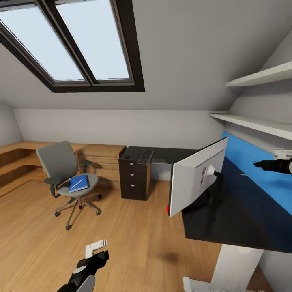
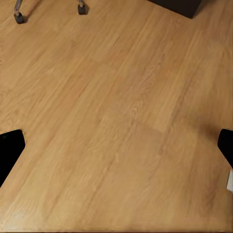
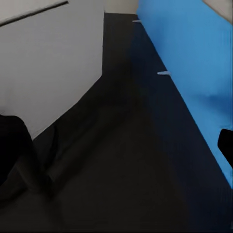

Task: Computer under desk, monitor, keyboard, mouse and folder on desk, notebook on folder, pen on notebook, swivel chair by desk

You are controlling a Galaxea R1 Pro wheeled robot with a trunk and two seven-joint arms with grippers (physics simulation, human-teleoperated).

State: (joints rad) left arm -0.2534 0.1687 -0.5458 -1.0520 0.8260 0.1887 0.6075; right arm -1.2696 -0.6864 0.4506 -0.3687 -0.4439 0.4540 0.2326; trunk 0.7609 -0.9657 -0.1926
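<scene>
Monitor showed its white-grey back on the glossy black desk; both grippers' fingers spread, grasping nothing.

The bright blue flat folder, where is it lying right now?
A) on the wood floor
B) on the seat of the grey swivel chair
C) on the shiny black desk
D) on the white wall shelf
B: the head view shows the bright blue flat folder lying on the seat of the grey swivel chair, with a slim white pen on top.

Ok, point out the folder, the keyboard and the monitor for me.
folder (image 1: 78,184), head view, middle of its blue cover.
keyboard (image 1: 145,157), head view, centre of its key area.
monitor (image 1: 194,180), head view, white-grey back panel.
</scene>
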